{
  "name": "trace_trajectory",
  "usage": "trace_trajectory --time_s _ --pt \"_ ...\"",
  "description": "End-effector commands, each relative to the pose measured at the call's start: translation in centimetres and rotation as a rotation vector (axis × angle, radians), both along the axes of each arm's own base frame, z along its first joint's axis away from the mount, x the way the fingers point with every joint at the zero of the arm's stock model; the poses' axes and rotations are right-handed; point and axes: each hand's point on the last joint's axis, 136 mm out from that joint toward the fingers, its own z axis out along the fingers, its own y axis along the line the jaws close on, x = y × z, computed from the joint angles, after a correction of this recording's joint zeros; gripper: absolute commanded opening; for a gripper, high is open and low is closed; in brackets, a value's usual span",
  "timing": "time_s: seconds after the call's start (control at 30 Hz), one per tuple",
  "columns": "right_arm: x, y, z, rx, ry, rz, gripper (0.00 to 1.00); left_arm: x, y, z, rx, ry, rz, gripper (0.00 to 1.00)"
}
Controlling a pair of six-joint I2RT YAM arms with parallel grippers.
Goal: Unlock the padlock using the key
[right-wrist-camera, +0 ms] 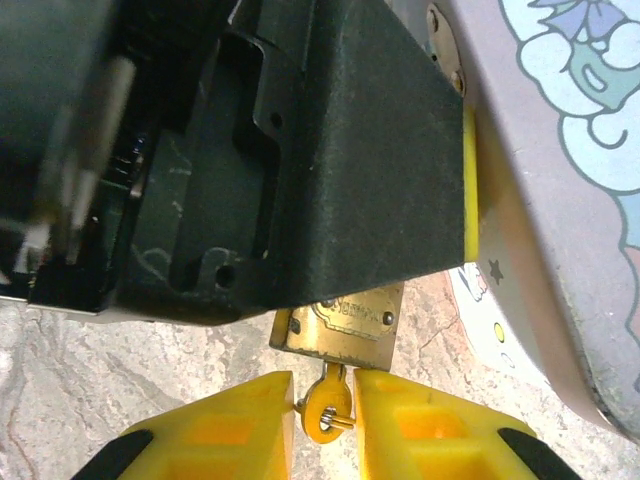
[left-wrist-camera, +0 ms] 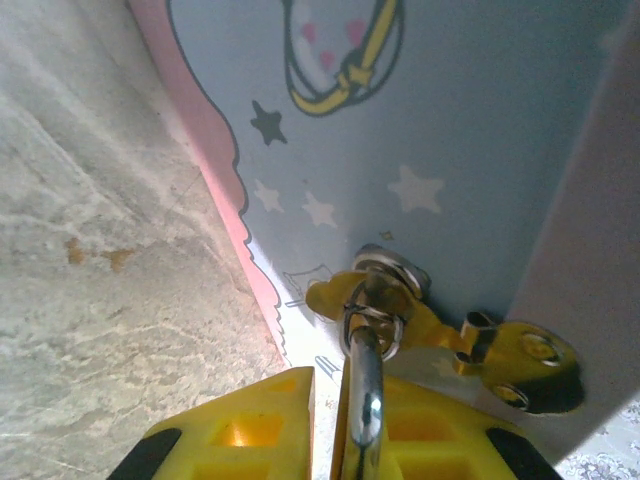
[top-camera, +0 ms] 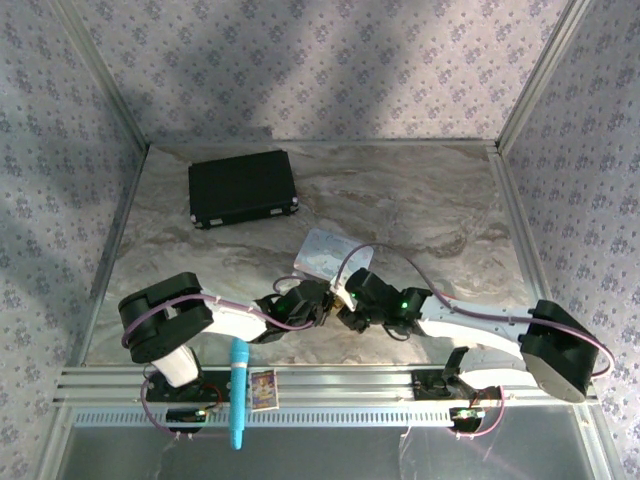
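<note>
Left gripper (left-wrist-camera: 340, 425) is clamped on the padlock (right-wrist-camera: 345, 325), whose shackle (left-wrist-camera: 366, 385) passes through the tin (left-wrist-camera: 480, 120) hasp (left-wrist-camera: 335, 298). Key (right-wrist-camera: 328, 408) sits in the padlock's underside. Right gripper (right-wrist-camera: 325, 425) fingers flank the key head, almost touching; cannot tell if they grip it.

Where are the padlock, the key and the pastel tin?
padlock (right-wrist-camera: 345, 322), right wrist view, on its brass body.
key (right-wrist-camera: 325, 410), right wrist view, on its round head.
tin (left-wrist-camera: 470, 120), left wrist view, on its blue printed face.
</note>
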Motion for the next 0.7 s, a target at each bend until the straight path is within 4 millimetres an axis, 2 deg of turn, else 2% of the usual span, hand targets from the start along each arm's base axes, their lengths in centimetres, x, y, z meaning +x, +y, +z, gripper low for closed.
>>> trace_trajectory --time_s 0.0,0.1,0.17,0.27,0.47,0.67 --pt "0.9 0.6 0.4 -0.001 -0.047 -0.010 0.21 -0.8 -0.9 0.4 -0.047 0.037 -0.043 0.00" --pt "1.2 0.4 0.2 -0.001 -0.070 -0.025 0.16 -0.9 -1.2 0.5 -0.048 0.036 -0.058 0.00" --pt "1.4 0.7 0.5 0.019 -0.076 -0.025 0.08 -1.0 -1.4 0.3 -0.041 0.038 -0.071 0.00" --pt "1.1 1.2 0.7 0.086 -0.014 -0.006 0.04 -1.3 -1.6 -0.1 -0.045 0.042 -0.092 0.00" --pt "1.5 1.6 1.2 0.278 0.149 -0.036 0.02 -2.0 -2.2 -0.1 -0.060 0.040 -0.139 0.00" --pt "1.9 1.0 1.6 0.483 0.349 -0.079 0.01 -2.3 -1.8 -0.1 -0.023 0.022 -0.163 0.00"
